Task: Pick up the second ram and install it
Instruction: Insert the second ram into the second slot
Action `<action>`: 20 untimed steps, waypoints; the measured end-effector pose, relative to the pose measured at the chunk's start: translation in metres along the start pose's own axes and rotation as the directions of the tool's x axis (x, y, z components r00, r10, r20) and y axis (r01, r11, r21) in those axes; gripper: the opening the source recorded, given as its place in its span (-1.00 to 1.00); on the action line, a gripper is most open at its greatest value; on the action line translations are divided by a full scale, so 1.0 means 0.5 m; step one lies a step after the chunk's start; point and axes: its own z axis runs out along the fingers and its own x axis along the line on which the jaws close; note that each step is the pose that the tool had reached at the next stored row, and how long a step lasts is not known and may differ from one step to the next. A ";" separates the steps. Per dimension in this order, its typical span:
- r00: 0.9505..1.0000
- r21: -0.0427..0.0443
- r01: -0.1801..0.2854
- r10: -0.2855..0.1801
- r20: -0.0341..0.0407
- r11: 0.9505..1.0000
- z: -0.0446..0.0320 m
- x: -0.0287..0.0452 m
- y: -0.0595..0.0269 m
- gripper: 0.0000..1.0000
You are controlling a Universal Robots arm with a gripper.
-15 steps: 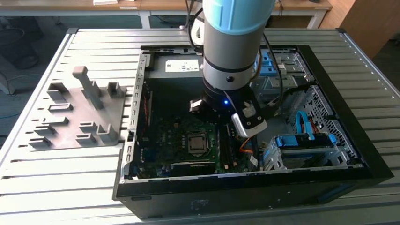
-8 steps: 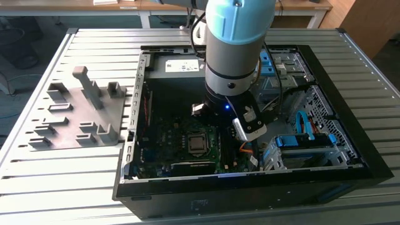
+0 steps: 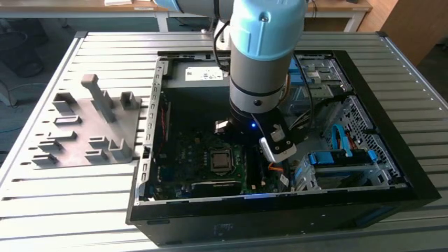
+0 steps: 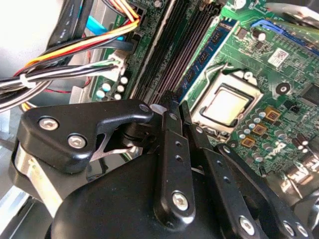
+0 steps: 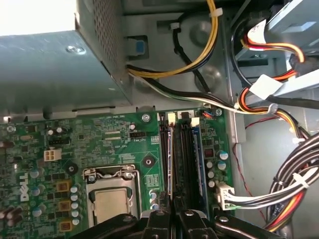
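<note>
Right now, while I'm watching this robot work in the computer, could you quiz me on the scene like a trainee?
1. True or false: the gripper hangs outside the computer case.
2. What lies beside the memory slots on the motherboard? A) a fan B) the processor socket C) a keyboard
3. What colour is the robot arm's shell in the exterior view?
Key: 1 false, it is inside, at the memory slots; 2 B; 3 light blue.
</note>
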 end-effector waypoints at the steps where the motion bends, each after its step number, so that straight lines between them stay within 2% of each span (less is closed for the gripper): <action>1: 1.000 0.000 0.000 0.000 0.000 1.000 0.002 0.000 0.000 -0.73; 14: 1.000 0.009 0.000 0.000 0.001 1.000 0.014 0.000 0.009 -0.73; 20: 1.000 0.010 0.000 0.000 0.001 1.000 0.012 0.000 0.007 -0.73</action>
